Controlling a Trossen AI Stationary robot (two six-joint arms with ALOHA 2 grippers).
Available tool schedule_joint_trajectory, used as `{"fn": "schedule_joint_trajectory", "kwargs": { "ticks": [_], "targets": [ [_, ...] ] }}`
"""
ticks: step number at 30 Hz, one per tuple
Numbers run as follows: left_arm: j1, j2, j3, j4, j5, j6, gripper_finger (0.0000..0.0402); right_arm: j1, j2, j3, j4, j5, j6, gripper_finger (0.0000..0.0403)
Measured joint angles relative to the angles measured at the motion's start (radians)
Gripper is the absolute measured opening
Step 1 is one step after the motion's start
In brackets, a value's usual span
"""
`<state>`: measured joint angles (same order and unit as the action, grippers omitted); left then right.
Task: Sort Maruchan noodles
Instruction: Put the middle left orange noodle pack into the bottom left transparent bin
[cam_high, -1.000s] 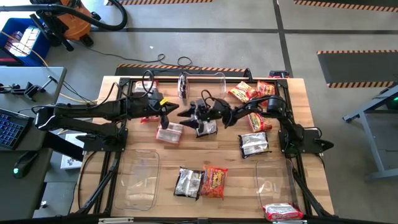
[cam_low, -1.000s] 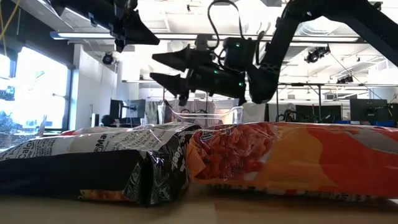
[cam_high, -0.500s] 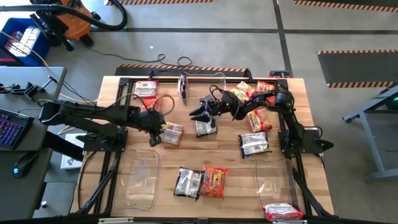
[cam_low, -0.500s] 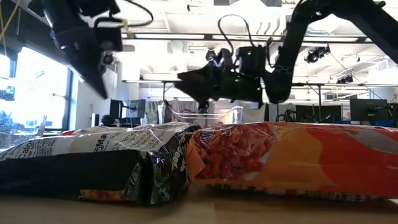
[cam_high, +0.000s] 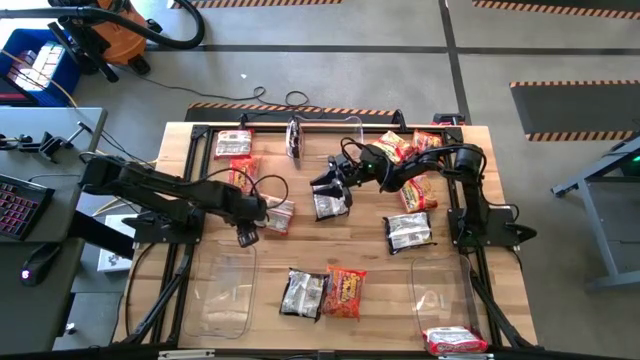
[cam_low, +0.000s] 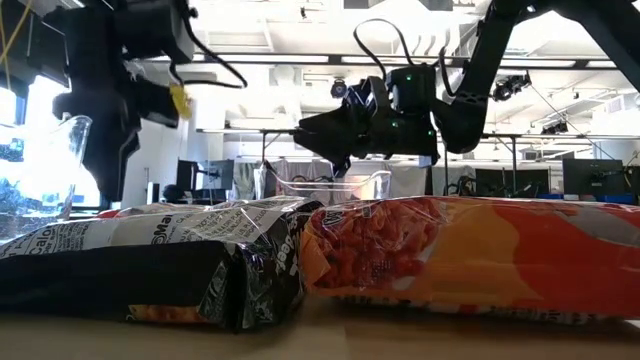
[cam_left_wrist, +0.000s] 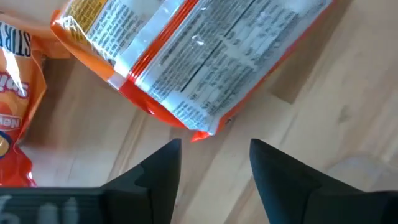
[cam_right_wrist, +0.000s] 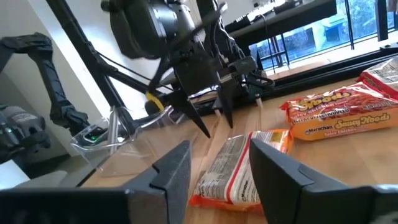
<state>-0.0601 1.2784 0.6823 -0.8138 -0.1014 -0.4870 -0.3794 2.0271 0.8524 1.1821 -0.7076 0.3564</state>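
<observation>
The left pincer (cam_high: 247, 236), fingers apart and holding nothing, hangs just beside the pinkish red-and-white crinkly noodle packet (cam_high: 277, 215) lying flat on the wooden surface (cam_high: 370, 250), its long axis slanting across the fingers' line. The right pincer (cam_high: 322, 186), also apart and empty, is farther from that packet. The near left clear plastic bin looks empty; the near right one has a red noodle packet at its near end.

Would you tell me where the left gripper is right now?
In the high view, the left gripper hovers left of table centre, open and empty, just beside the red-and-white noodle packet.
</observation>
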Motion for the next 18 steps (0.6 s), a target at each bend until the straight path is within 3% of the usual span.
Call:
{"fn": "schedule_joint_trajectory", "kwargs": {
  "ticks": [10, 18],
  "targets": [
    [0.014, 0.084, 0.004, 0.122, 0.005, 0.062, 0.0173, 0.0, 0.0, 0.0, -0.019, 0.0, -0.026, 0.0179],
    [0.055, 0.085, -0.001, 0.133, -0.006, 0.09, 0.0131, 0.0, 0.0, 0.0, -0.018, 0.0, -0.026, 0.0179]
  ]
}}
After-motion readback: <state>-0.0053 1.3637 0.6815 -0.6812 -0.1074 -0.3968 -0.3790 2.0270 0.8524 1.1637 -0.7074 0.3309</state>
